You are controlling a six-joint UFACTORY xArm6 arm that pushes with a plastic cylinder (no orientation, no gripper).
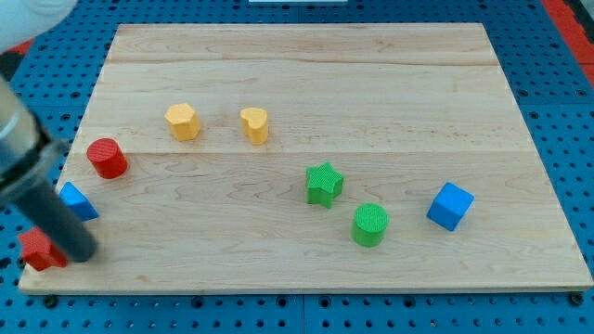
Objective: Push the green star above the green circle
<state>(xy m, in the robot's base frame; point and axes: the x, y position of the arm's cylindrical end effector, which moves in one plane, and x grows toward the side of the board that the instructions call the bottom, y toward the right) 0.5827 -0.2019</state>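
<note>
The green star point(324, 183) lies right of the board's middle. The green circle point(370, 224) sits just below and to the right of it, a small gap apart. My rod comes in from the view's left edge and my tip point(82, 254) rests near the board's bottom left corner, far left of both green blocks. It stands next to a red block point(39, 249) and just below a small blue block point(78, 200).
A red cylinder point(108, 158) stands at the left. A yellow hexagon-like block point(183, 122) and a yellow heart point(254, 124) sit in the upper middle. A blue cube point(450, 206) lies right of the green circle. The wooden board point(371, 74) lies on blue pegboard.
</note>
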